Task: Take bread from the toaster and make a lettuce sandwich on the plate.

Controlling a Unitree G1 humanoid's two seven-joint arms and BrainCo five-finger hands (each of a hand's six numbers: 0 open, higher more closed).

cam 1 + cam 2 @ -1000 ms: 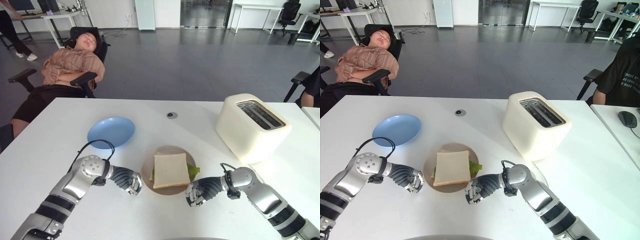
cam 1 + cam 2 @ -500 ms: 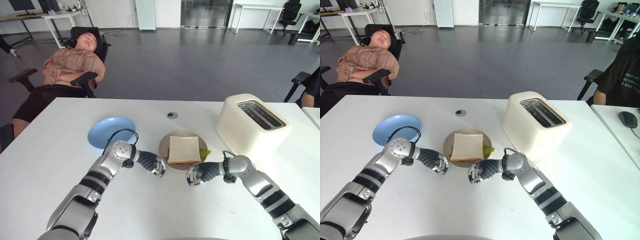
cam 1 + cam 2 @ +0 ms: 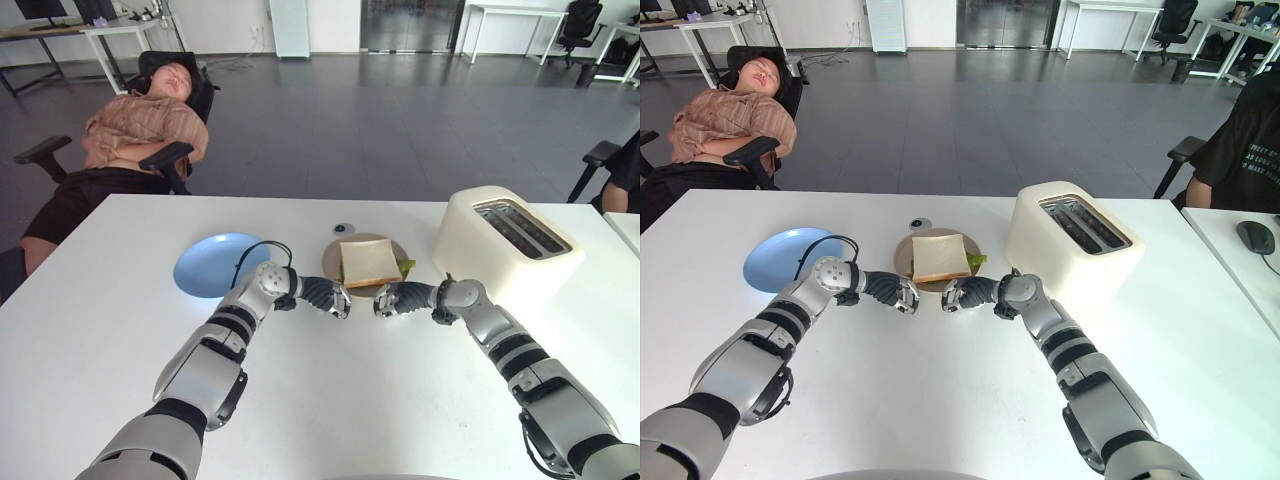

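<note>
Left eye view: sandwich (image 3: 370, 262), lettuce (image 3: 405, 266) peeking out at its right side, lies on brown plate (image 3: 330, 261) toward the far edge of the table (image 3: 300, 400); left hand (image 3: 328, 297) and right hand (image 3: 392, 298) both curled, holding nothing, just beside plate's near rim | Right eye view: toaster (image 3: 1072, 243) toward far right corner; blue plate (image 3: 780, 258) left of brown plate

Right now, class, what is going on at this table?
The robot's left hand and right hand, both curled and holding nothing, are at the near rim of a brown plate on the white table. On the plate lies a sandwich with lettuce poking out toward the toaster. A blue plate lies to the left.
</note>
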